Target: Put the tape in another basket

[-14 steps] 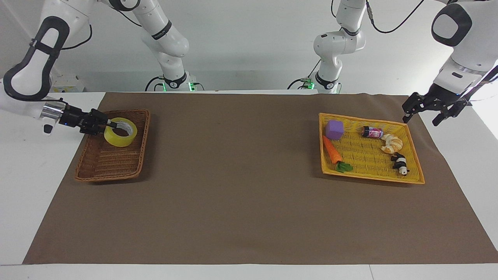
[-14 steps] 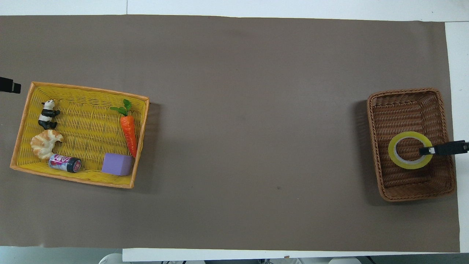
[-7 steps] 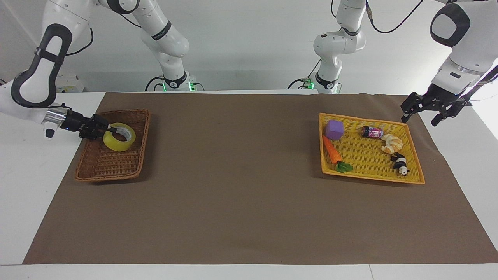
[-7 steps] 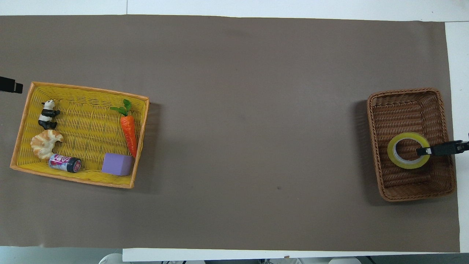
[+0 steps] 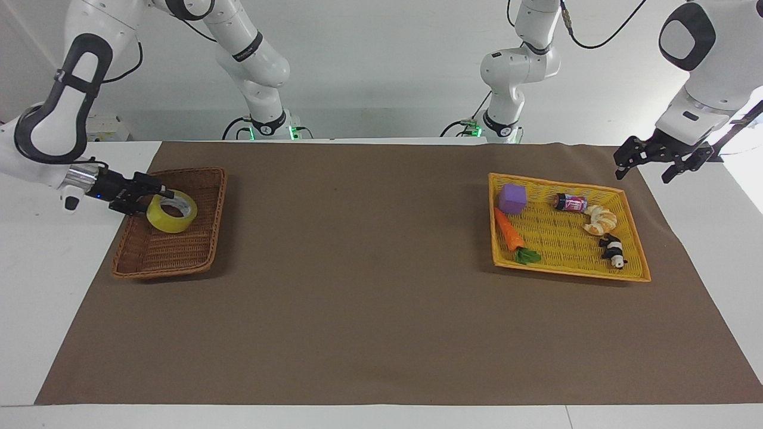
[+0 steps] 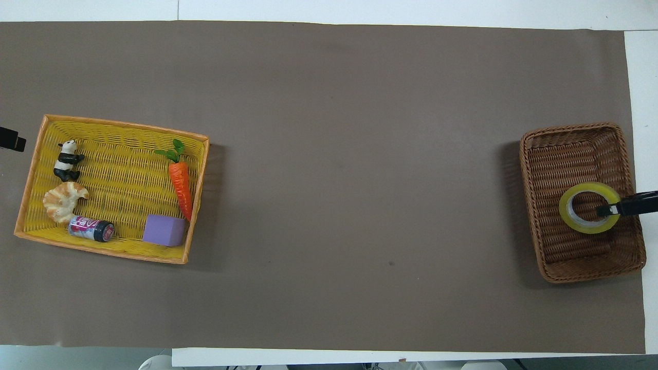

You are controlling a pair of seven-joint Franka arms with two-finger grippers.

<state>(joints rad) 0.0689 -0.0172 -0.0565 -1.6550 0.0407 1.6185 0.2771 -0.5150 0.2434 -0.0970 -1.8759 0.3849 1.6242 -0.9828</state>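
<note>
On white table (image 5: 36, 268), brown mat (image 5: 357, 298): yellow mesh tray (image 5: 566, 272) at mat's left-arm end holds carrot (image 5: 508, 229), purple cube (image 5: 512, 198), croissant (image 5: 599, 220), can (image 5: 570, 202), panda (image 5: 613, 250); wicker basket (image 5: 161, 262) at right-arm end holds tape (image 5: 161, 221). Right gripper (image 5: 162, 195) at tape, grip unclear; left gripper (image 5: 642, 177) spread apart over mat's edge.

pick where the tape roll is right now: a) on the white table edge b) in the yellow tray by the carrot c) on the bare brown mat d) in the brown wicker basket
d: the tape sits inside the brown wicker basket, at the right arm's end of the table.
</note>
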